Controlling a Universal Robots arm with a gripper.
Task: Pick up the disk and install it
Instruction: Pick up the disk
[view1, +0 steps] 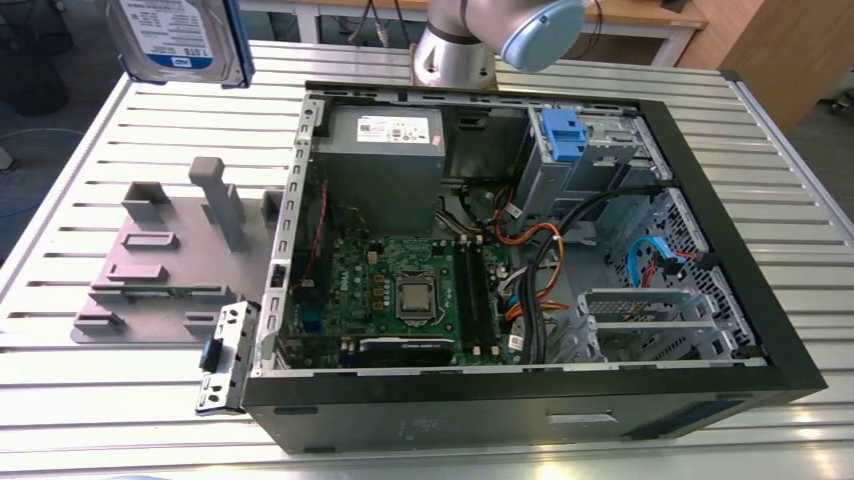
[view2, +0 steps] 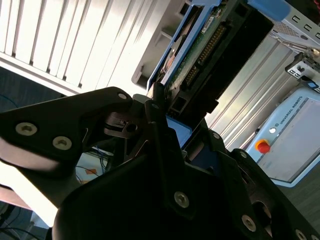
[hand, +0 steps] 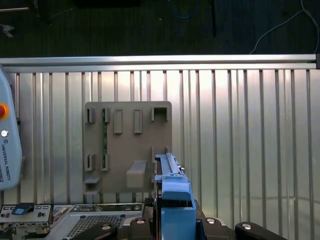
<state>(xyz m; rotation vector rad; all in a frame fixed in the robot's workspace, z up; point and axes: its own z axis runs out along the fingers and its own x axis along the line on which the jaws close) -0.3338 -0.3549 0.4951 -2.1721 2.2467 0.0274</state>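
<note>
The disk (view1: 180, 40), a silver-grey drive with a white-and-blue label and blue side rails, hangs high above the table's far corner at the exterior view's left. It is well off the open computer case (view1: 747, 300). In the first wrist view the disk (hand: 170, 172) stands edge-on over the grey fixture plate (hand: 127, 145). In the second wrist view I see its green circuit-board underside (view2: 205, 47). My gripper (view2: 167, 102) is shut on the disk, with black fingers (view2: 155, 112) clamped against one end.
The case lies on its side on the slatted metal table (view1: 120, 420), motherboard and cables exposed. A drive bay with a blue clip (view1: 563, 135) sits at its far right corner. The fixture plate (view1: 160, 270) holds a green memory stick (view1: 160, 292). A teach pendant (hand: 7, 145) rests nearby.
</note>
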